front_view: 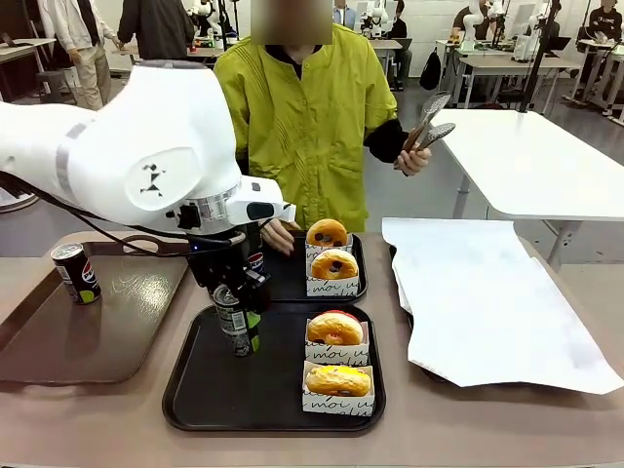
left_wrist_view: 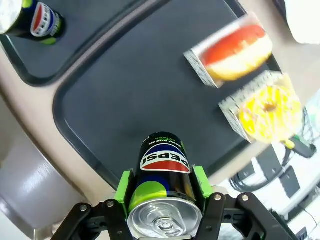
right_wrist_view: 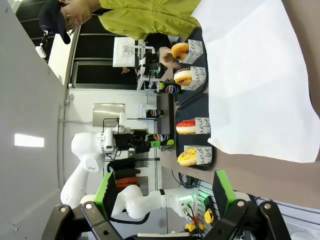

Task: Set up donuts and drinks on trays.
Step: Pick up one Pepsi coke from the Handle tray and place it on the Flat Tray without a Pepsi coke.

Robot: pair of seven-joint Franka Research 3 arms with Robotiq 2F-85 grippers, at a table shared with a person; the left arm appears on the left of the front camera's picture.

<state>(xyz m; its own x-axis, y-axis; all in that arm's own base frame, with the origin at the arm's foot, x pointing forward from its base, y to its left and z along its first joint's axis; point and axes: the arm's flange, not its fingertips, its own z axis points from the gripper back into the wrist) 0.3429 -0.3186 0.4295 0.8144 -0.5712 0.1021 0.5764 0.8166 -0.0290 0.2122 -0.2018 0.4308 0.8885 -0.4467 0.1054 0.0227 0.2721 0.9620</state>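
A: What is sitting at the far left of the table (front_view: pixel 468 434)?

B: A Pepsi can (front_view: pixel 76 272) is standing upright on the glossy brown tray (front_view: pixel 107 336), well apart from the rest.

A: And the left tool (front_view: pixel 241 322)?

B: It is gripping a second can (left_wrist_view: pixel 164 187) between its green pads (left_wrist_view: pixel 124 186), holding it upright over the left part of the near black tray (front_view: pixel 210 395).

A: What is lying to the right of that?

B: Two sleeved donuts, one red-iced (front_view: pixel 334 329) and one yellow-iced (front_view: pixel 337 380), are resting on that tray's right side. Behind, the far black tray (front_view: pixel 291 288) is carrying two more donuts (front_view: pixel 333 264) and a third can (left_wrist_view: pixel 37 21).

A: And the right tool (right_wrist_view: pixel 161 192)?

B: Its jaws are standing open, holding nothing. The person's hand (front_view: pixel 416 156) is holding tongs (front_view: pixel 429 122) up beside their body.
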